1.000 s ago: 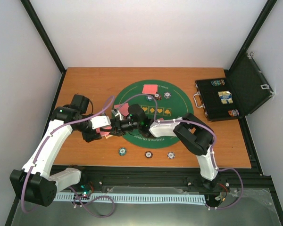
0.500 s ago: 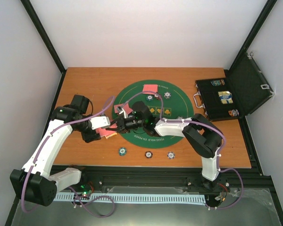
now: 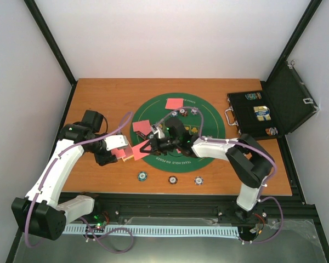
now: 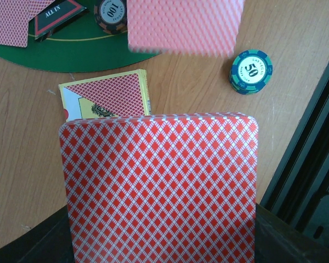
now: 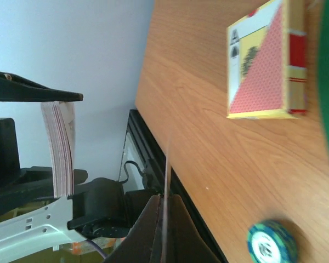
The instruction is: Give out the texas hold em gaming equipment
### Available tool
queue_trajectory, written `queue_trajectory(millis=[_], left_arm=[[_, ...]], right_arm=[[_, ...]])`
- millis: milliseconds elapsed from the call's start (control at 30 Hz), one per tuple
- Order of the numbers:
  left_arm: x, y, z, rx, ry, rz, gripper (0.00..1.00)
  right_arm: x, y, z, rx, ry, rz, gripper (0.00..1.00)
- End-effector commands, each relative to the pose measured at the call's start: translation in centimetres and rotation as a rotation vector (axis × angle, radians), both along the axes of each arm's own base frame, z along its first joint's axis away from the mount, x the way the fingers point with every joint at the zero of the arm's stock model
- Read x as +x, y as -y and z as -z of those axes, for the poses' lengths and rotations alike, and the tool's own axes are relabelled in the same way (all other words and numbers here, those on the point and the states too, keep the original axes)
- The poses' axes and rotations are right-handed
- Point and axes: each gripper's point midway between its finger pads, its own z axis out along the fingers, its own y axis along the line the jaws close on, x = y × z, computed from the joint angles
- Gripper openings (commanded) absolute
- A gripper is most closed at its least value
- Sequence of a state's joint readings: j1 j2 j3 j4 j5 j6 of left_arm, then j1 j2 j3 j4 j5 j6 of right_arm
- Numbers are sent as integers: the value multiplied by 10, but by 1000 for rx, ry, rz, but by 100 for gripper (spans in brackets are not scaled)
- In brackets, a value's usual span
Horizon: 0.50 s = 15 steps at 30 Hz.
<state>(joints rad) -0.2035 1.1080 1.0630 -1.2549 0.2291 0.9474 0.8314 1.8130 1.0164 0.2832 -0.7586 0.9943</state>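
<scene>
My left gripper [image 3: 114, 146] is shut on a deck of red-backed playing cards [image 4: 159, 186] that fills the left wrist view and hides its fingers. Just to its right, my right gripper [image 5: 164, 205] is shut on a single card [image 5: 166, 181], seen edge-on between the fingertips and as a blurred card [image 4: 185, 27] from the left wrist. Other cards [image 3: 174, 102] lie on the green mat [image 3: 205, 118]. Below the deck lie a yellow card box [image 4: 107, 101] and a blue-green 50 chip [image 4: 251, 71]. A black ALL IN marker [image 4: 57, 13] sits on the mat.
Three chips [image 3: 171, 179] line the table's near edge. More chips [image 3: 184, 112] sit at the top of the mat. The open black case [image 3: 263, 115] stands at the right. The black frame rail [image 4: 301, 164] runs close beside the left gripper.
The right gripper has shut on one card at the deck and drawn back to the right with it. The left gripper has kept still with the deck.
</scene>
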Motion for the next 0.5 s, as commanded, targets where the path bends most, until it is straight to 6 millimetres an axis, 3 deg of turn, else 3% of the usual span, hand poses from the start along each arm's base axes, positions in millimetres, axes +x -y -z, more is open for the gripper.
queue_trajectory(millis=[0, 300, 467], left_arm=[[6, 4, -14, -20, 64, 28, 1], [6, 5, -14, -26, 61, 29, 1], [6, 5, -14, -29, 55, 28, 1]], right_arm=[[13, 39, -15, -12, 53, 60, 3], [45, 152, 22, -223, 55, 228, 3], [58, 184, 45, -323, 26, 263, 4]])
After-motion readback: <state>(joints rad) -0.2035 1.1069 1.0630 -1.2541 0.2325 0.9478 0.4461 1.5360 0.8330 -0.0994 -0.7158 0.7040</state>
